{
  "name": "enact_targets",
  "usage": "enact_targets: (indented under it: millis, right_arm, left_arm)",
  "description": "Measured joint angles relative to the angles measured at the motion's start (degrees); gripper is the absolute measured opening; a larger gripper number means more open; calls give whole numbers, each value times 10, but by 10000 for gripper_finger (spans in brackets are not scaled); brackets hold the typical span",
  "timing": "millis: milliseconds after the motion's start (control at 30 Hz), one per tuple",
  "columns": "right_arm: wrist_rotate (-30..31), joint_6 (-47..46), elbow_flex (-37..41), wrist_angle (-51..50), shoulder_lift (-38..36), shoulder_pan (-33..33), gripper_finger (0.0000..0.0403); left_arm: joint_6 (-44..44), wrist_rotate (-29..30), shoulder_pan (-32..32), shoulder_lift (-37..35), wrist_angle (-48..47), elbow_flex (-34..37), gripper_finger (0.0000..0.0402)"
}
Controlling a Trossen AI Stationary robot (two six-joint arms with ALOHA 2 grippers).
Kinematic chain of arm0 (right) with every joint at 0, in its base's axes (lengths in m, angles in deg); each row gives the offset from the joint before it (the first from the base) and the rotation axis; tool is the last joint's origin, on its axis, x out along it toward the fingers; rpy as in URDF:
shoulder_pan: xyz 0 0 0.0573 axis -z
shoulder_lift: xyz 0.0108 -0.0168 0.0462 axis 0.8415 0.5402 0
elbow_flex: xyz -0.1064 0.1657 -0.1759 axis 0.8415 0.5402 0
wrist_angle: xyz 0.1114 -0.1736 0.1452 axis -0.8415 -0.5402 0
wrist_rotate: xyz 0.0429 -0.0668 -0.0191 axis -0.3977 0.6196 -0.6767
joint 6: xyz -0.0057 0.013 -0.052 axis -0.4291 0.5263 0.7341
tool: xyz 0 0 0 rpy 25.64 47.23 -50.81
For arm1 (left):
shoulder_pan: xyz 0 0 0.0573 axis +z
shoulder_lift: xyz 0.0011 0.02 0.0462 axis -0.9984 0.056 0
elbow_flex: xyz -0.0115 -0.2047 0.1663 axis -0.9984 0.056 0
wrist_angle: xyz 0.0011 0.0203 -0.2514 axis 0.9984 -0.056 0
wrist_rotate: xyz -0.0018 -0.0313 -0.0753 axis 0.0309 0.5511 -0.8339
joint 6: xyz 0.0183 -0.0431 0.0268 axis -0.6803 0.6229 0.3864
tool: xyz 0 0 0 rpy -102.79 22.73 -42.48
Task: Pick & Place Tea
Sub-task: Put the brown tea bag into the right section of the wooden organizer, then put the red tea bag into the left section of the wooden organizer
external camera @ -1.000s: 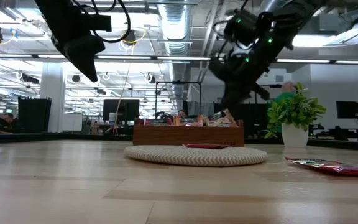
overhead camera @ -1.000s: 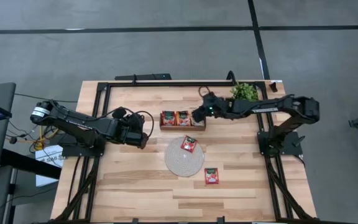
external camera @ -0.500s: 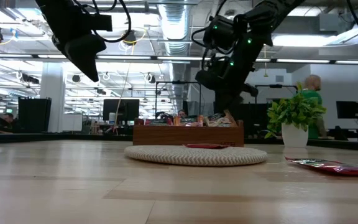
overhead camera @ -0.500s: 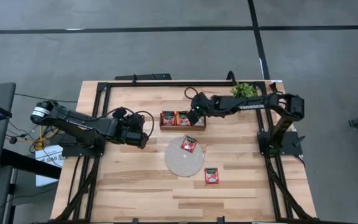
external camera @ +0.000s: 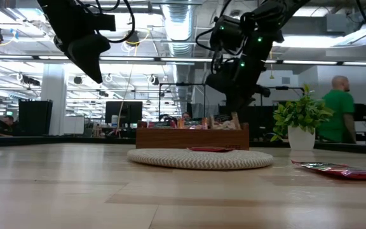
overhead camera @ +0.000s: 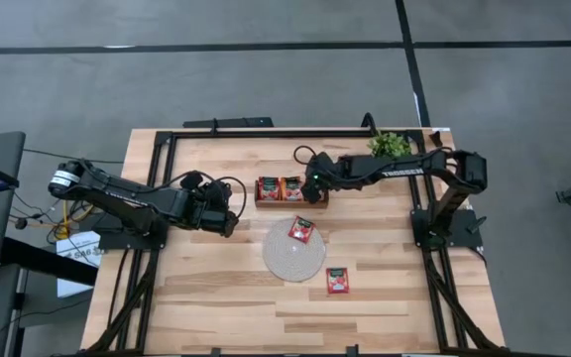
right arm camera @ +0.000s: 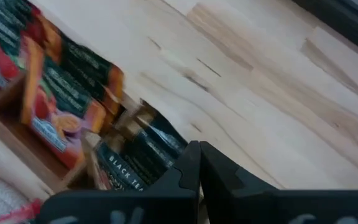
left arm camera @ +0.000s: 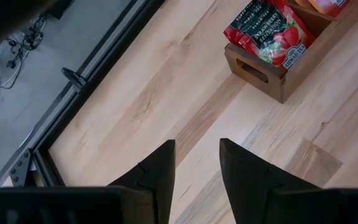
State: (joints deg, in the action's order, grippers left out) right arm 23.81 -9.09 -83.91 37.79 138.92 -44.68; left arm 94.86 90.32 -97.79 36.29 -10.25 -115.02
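Note:
The brown wooden tray [overhead camera: 290, 199] stands at the table's far middle, with tea sachets [overhead camera: 279, 187] upright in its compartments. One red sachet [overhead camera: 301, 230] lies on the round mat [overhead camera: 287, 260]; another [overhead camera: 338, 281] lies flat on the table nearer the front. My right gripper [overhead camera: 311, 186] is shut and slants down over the tray's right compartment, its tips [right arm camera: 197, 158] just above dark sachets [right arm camera: 135, 155]. My left gripper [left arm camera: 197, 163] hangs open and holds nothing above the table's left part, left of the tray [left arm camera: 272, 74]. My right gripper's shut fingertips [external camera: 236, 116] stand at the top edges of the sachets that stick up from the tray's right compartment, coming from above and from the table's right. Whether they touch a sachet, I cannot tell.
A small potted plant [overhead camera: 392, 146] stands at the far right, behind my right arm. A black frame [overhead camera: 266, 132] runs along the table's far and side edges. Bare wood lies in front of the mat. A person [external camera: 340, 114] stands in the room beyond.
My right gripper has moved a little lower over the tray's right compartment and has tipped more steeply downward, staying shut. The sachets and the mat lie as before.

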Motion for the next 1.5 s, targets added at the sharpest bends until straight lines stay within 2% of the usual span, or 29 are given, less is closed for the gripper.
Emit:
enact_targets:
  millis: [333,433,600,700,800,1000,1067,1300,1500]
  right_arm:
    - [4,0,0,-29,-4,-9,0]
    - [32,0,0,-35,-11,-13,0]
    - [64,0,0,-56,-63,-17,0]
    - [62,0,0,-93,-118,-22,0]
    - [22,20,0,-144,-176,-43,0]
    - [-198,89,0,-246,-256,-125,0]
    - [-240,84,0,-269,-265,-165,0]
    - [-244,27,1,-297,-249,-281,11]
    - [-238,12,1,-275,-192,-336,70]
  left_arm:
    - [0,0,0,0,8,0,118]
    - [0,0,0,0,8,0,118]
    - [0,-2,0,0,8,0,118]
    - [0,-4,0,0,9,0,118]
    - [0,-6,0,0,16,0,118]
    - [-21,-38,0,0,58,0,118]
    - [-30,-46,0,0,70,0,118]
    - [-27,-70,0,0,78,0,118]
    - [1,-95,0,0,79,0,118]
